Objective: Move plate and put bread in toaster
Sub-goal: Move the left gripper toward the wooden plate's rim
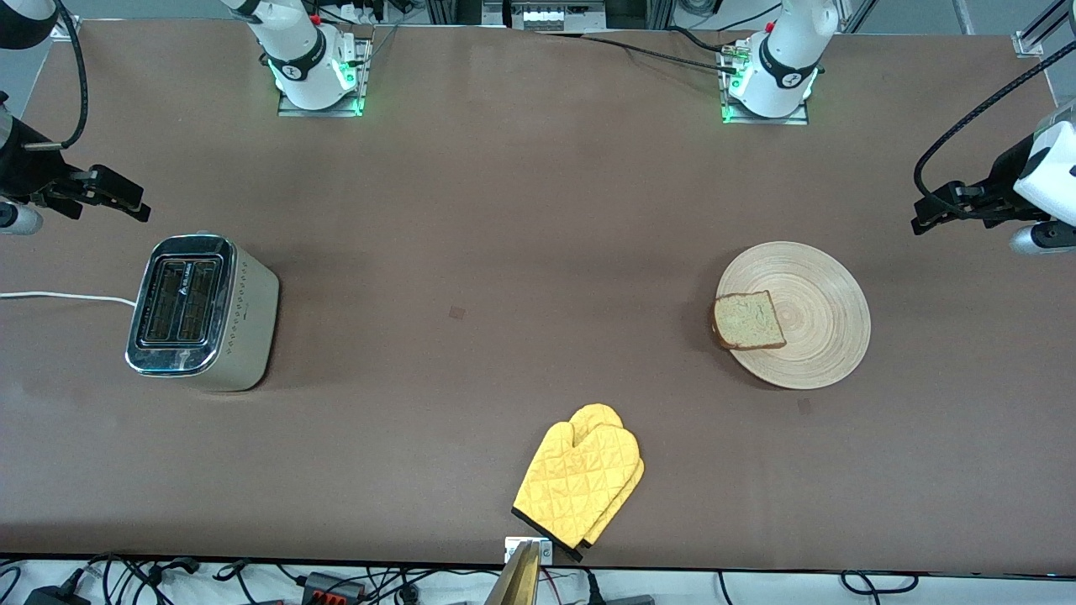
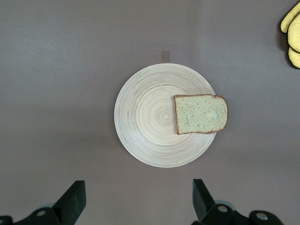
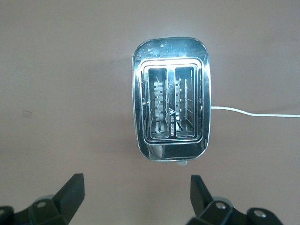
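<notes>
Lying on the plate [image 1: 811, 336] edge, the bread [image 1: 747, 321] is untouched; left gripper [image 2: 136, 204] and right gripper [image 3: 136, 201] hover spread, toaster [image 1: 202, 311] empty.

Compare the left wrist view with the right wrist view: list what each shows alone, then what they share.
Only the left wrist view: the plate with the bread on it, overhanging its rim, part of a yellow mitt at the frame edge, and the left gripper, open and up in the air by the plate.
Only the right wrist view: the toaster, both slots empty, its white cord, and the right gripper, open and up in the air by the toaster.
Both: bare brown table, and neither gripper holds anything.
</notes>
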Robot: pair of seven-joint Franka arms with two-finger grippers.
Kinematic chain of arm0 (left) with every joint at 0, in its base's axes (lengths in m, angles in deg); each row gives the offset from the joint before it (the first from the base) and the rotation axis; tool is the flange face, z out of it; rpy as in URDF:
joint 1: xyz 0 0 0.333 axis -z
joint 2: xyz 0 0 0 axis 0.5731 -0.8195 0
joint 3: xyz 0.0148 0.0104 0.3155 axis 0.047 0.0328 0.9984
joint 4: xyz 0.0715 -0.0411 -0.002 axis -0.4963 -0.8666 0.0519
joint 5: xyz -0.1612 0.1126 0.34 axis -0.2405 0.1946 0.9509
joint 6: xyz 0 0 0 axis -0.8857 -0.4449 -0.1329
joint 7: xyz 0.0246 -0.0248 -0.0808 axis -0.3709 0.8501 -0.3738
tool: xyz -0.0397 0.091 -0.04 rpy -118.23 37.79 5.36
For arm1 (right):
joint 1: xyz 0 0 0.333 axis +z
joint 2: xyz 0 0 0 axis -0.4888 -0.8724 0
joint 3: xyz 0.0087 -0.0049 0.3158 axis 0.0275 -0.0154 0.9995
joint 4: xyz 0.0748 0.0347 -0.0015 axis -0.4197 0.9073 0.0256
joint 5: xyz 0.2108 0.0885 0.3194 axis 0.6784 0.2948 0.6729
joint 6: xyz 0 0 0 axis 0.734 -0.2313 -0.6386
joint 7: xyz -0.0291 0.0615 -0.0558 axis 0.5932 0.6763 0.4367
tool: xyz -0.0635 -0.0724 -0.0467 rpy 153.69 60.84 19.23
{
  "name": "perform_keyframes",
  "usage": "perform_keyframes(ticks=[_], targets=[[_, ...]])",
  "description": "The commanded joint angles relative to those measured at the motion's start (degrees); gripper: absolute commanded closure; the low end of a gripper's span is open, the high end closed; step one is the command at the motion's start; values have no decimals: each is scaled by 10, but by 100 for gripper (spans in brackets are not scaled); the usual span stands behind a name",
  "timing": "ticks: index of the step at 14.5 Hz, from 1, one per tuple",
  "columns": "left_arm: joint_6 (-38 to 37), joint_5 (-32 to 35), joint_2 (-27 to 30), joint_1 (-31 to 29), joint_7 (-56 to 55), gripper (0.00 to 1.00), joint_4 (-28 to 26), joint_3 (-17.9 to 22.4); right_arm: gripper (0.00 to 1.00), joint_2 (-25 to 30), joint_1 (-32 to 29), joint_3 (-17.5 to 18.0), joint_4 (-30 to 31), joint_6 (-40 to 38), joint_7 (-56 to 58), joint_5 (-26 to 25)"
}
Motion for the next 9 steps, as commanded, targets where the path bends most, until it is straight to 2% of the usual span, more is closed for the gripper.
perform_keyframes(ticks=[1,9], targets=[[-14,7,-9,-2,-6,0,20,-3,0,18,-3,4,25,11,9,-8],[-13,6,-10,-2,-6,0,20,-2,0,15,-2,5,23,16,9,-8]])
